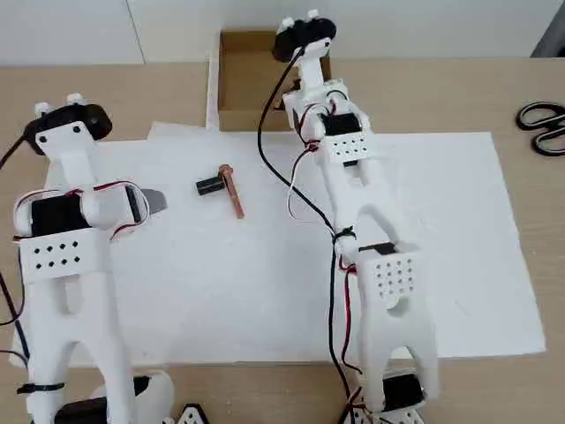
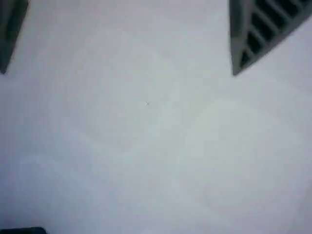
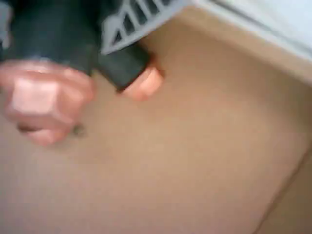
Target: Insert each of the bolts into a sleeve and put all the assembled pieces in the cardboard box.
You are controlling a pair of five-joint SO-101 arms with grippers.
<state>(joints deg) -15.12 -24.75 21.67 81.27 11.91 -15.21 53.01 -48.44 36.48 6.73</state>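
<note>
Bolt (image 3: 44,100) in sleeve (image 3: 122,66), clamped by right tool (image 3: 63,39), over cardboard box (image 3: 195,161).

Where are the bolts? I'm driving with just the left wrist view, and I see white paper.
Observer: One copper-coloured metal bolt lies on the white paper sheet, right beside a short black cylindrical sleeve.
Operator: Is there another bolt?
Observer: Yes. The right gripper holds an assembled piece, a copper bolt pushed through a black sleeve.
Operator: Where's that gripper?
Observer: Over the open brown cardboard box, which sits at the side of the light wooden table opposite the arm bases.
</note>
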